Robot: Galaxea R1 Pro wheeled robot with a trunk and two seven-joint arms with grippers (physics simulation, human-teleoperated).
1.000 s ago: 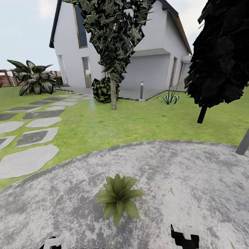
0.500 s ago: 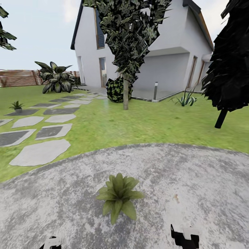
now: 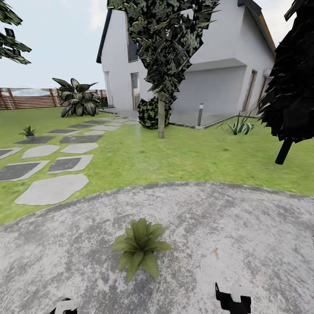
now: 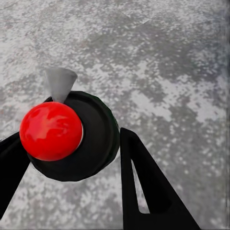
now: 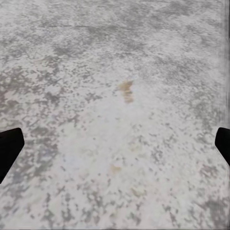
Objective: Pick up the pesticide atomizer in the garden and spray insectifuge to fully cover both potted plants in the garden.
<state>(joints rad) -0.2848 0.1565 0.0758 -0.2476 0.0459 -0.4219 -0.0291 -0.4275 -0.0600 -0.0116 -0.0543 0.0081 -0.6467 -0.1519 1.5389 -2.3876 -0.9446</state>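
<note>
Grey speckled paving forms a round patio [image 3: 244, 226] ringed by lawn [image 3: 174, 152]. A small potted plant [image 3: 139, 246] is seen near the patio's middle; a second potted plant [image 3: 29, 131] is seen far off on a stepping stone [image 3: 35, 140] in the lawn. The spray bottle [image 4: 72, 134] is pinched between the two black fingers of the left claw [image 4: 72, 163], viewed from above: a red ball, a dark round body and a pale cone-shaped nozzle. It is judged light, rigid and smooth, so a firm hold round the body is advised, with the nozzle kept unblocked. The right claw [image 5: 115, 143] is spread wide over bare paving, nothing being held.
</note>
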